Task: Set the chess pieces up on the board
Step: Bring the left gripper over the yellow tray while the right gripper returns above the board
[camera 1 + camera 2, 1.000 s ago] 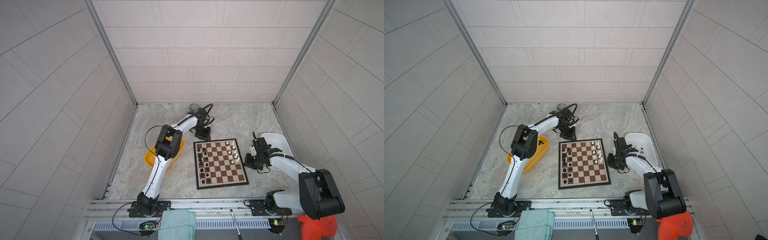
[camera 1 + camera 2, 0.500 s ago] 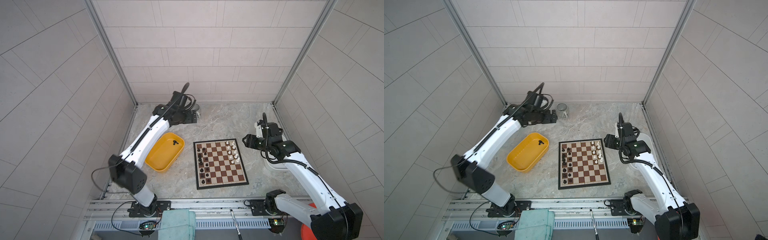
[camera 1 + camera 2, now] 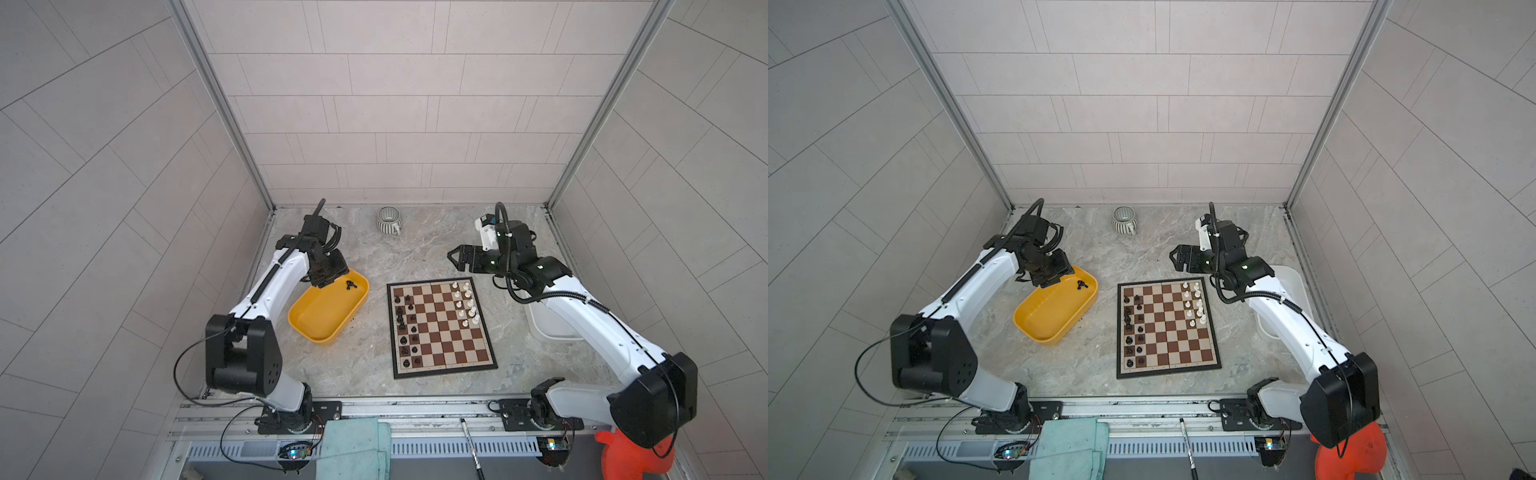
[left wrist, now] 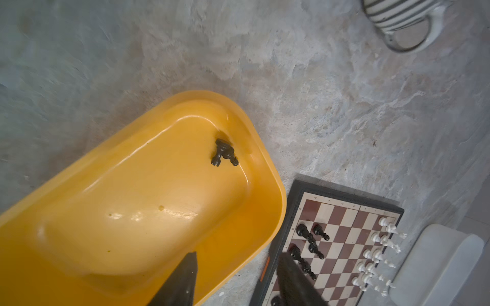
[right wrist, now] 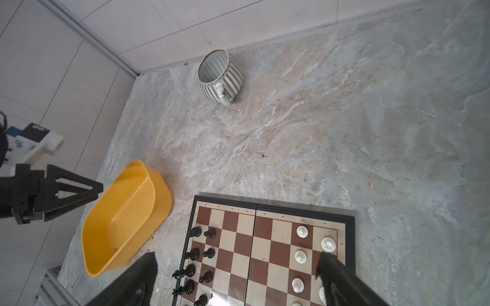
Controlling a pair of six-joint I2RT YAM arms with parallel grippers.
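Reaching for stock, by the look of it: the left gripper (image 4: 238,255) hangs over the upper-left end of the yellow tray (image 3: 320,320), left of centre in both top views. Its fingers are apart with nothing between them. The right gripper (image 5: 237,254) hovers just above the top edge of the board (image 3: 441,336), toward its right corner, fingers spread wide and likewise empty.

The board lies flat at centre frame. On it the black pieces (image 3: 409,328) fill the two left columns. The white pieces (image 3: 466,303) stand in the two right columns, upper half only.

Step in hand, as I judge it: fetching the remaining black men. The next move calls for a descent into the tray's upper corner and a narrow pinch on one of the loose black pieces (image 4: 224,153), which lie tumbled together there (touching, so the neighbour may get nudged).

Counts:
- one board
- two trays, the white tray (image 3: 552,332) largely under the right arm, contents unseen
- one striped mug (image 3: 388,219)
- two loose black pieces in the yellow tray
- black on board about fourteen, white about ten, though they are too small here to swear to
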